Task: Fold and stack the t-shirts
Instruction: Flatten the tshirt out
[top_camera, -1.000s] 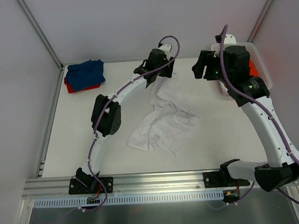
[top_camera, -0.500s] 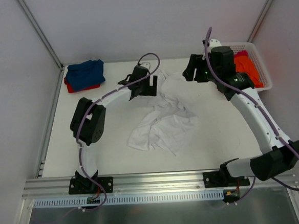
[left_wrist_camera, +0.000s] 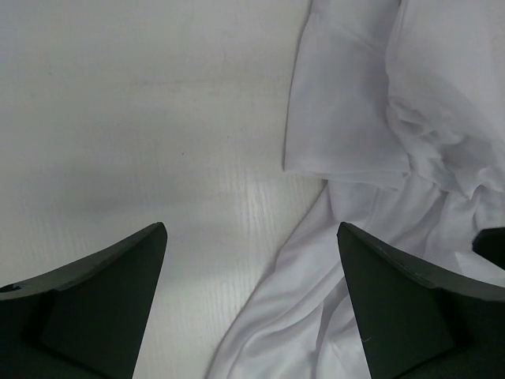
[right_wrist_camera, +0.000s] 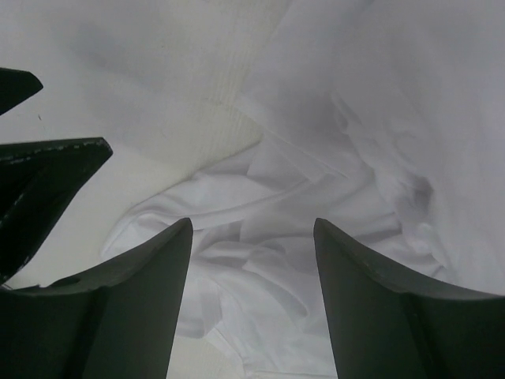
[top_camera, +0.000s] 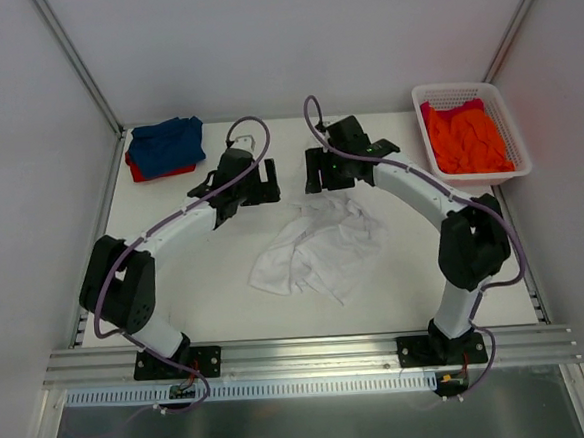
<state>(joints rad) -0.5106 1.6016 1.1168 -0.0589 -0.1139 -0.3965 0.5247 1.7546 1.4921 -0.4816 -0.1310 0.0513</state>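
The right arm has swung inward and both arms hang over the far edge of the crumpled white t-shirt (top_camera: 319,247) at the middle of the table (top_camera: 206,280), left gripper (top_camera: 250,186) and right gripper (top_camera: 324,173) spread wide, holding nothing. Pinching a single layer at each far corner looks the surest way to pull it flat. At the far right corner, the white lattice basket (top_camera: 468,88) holds only the orange t-shirt (top_camera: 464,137).

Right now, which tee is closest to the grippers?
The white t-shirt, crumpled mid-table at the left gripper and right gripper. Blue tee and red tee are stacked far-left; orange tee is in the basket.
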